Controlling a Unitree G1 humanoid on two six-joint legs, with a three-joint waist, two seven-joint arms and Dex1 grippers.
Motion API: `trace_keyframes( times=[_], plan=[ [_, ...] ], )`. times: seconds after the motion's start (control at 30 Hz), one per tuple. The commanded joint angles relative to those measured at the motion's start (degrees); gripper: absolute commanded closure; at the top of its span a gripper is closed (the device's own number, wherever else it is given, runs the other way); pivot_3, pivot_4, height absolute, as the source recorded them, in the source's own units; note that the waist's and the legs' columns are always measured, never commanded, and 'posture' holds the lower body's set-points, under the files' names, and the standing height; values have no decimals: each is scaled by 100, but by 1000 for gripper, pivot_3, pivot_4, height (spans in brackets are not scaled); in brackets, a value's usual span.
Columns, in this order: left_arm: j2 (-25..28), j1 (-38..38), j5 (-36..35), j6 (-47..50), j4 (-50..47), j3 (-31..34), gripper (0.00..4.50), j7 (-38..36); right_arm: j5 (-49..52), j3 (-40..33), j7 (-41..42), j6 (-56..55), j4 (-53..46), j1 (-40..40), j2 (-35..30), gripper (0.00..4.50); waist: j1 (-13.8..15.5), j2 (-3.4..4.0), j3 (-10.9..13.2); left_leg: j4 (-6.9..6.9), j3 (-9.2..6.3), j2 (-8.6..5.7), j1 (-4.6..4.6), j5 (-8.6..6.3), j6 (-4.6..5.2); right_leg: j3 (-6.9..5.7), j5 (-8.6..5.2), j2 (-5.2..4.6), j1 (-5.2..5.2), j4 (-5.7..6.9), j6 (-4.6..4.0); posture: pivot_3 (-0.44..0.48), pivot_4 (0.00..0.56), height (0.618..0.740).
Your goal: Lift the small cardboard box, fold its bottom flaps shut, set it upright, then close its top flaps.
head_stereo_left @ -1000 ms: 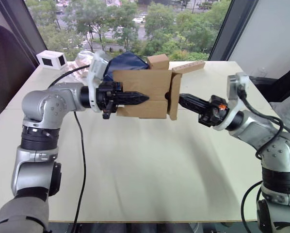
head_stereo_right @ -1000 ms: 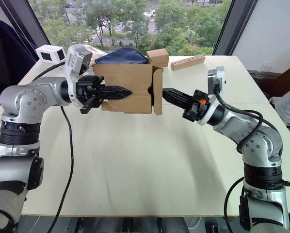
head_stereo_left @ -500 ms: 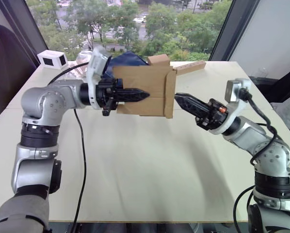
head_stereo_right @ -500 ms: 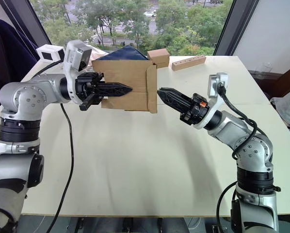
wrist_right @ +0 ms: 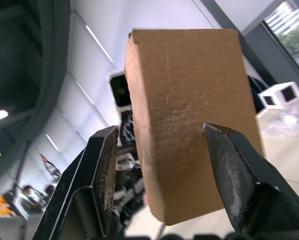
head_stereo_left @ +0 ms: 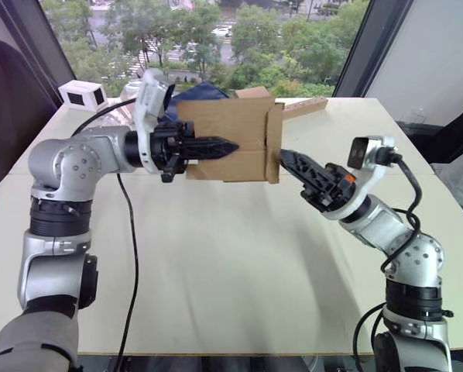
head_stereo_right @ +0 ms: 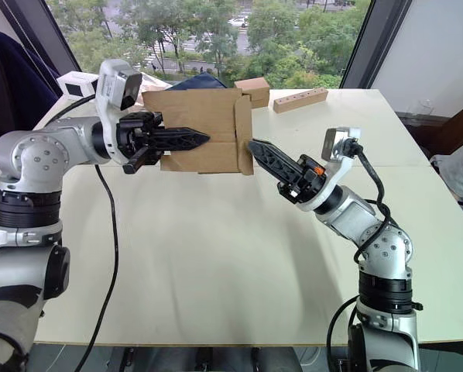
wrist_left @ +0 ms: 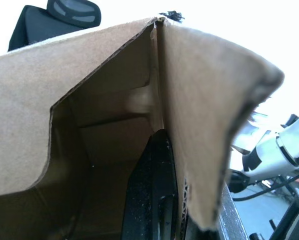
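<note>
I've got the small plain brown corrugated cardboard box (head_stereo_left: pixel 228 149) up in the air over the pale tabletop (head_stereo_left: pixel 231 263), held on its side w/ one end facing my right arm. Left gripper (head_stereo_left: pixel 216 146) is clamped on the box's near side wall: black fingers (head_stereo_left: pixel 204 147) lie flat along the outside face, pointing toward the right arm. In the left wrist view one finger (wrist_left: pixel 152 195) runs along a cardboard panel, the open box interior beside it.

At the box's right-hand end a bottom flap (head_stereo_left: pixel 273 144) stands roughly square to the side wall, edge-on to the head cam. Right gripper (head_stereo_right: pixel 255 148) is angled up at that flap, tips about halfway up its right edge. Right wrist view shows its fingers (wrist_right: pixel 239 185) spread wide w/ the flap (wrist_right: pixel 189 120) between them; can't tell if either finger touches it.

Behind the box on the table: a cube-like tan box (head_stereo_right: pixel 252 89), a long pale wooden block (head_stereo_right: pixel 299 99), a dark blue bag (head_stereo_right: pixel 200 81) and a small white device (head_stereo_left: pixel 82 94) near the window.
</note>
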Motion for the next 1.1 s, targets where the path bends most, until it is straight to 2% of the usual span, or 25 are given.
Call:
trace_keyframes(
  times=[0.03,0.43,0.53,0.9,1.1],
  plan=[
    [21,-18,-167,17,-189,199,4500,45,150,-82,-98,-50,-157,10,30,1711,4,0,0,0,0,0,0,0,0,0,0,0,0,0,0,0,150,740],
    [26,15,-297,34,-226,232,4500,132,-70,-46,-299,-259,-142,18,142,1711,0,0,0,0,0,0,0,0,0,0,0,1,-1,0,0,0,150,740],
    [27,32,-323,24,-234,236,4500,152,-21,-61,-340,-285,-141,14,190,2445,-1,0,0,0,0,0,0,0,0,0,0,1,-1,0,0,0,150,740],
    [-30,82,-386,-17,-269,245,4500,265,-59,-3,-476,-395,-188,-17,321,2445,-1,0,0,0,0,0,0,0,0,0,0,0,-1,0,0,0,150,740],
    [-176,114,-371,-74,-297,230,4500,360,44,223,-807,-466,-584,75,696,2445,-2,0,0,0,0,0,0,0,-1,0,0,0,-1,1,0,0,150,740]
  ],
)
